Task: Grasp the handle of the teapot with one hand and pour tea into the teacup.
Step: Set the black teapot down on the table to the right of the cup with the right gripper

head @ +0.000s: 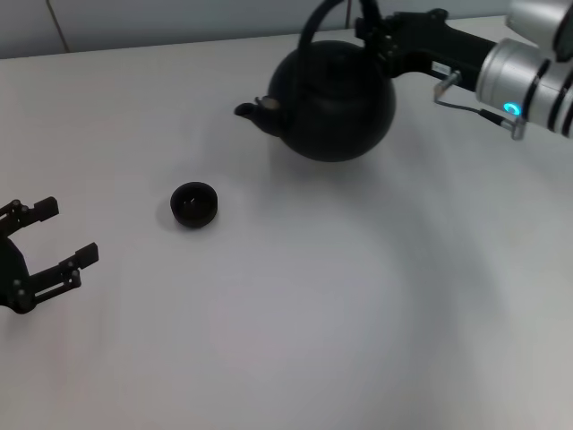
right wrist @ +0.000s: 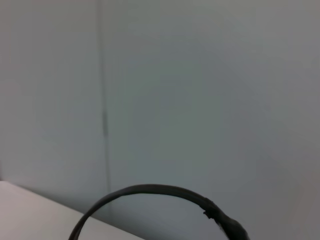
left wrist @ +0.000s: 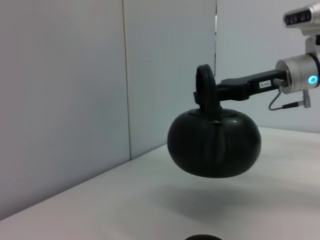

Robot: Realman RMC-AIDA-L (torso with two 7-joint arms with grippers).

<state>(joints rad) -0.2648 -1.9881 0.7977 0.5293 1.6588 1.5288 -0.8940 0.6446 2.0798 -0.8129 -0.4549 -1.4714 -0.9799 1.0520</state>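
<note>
The black teapot (head: 333, 98) hangs above the white table at the back right, its spout (head: 251, 110) pointing left. My right gripper (head: 372, 31) is shut on the thicker side of its arched handle (head: 313, 27). In the left wrist view the teapot (left wrist: 214, 144) floats clear of the table with a shadow under it, held by the handle (left wrist: 206, 90). The right wrist view shows only the handle's arch (right wrist: 150, 190). The tiny black teacup (head: 194, 203) stands on the table, left of and nearer than the spout. My left gripper (head: 65, 232) rests open and empty at the near left.
The white table (head: 358, 313) stretches across the view. A pale panelled wall (left wrist: 75, 75) stands behind the table's far edge. The teacup's rim (left wrist: 204, 237) just shows at the edge of the left wrist view.
</note>
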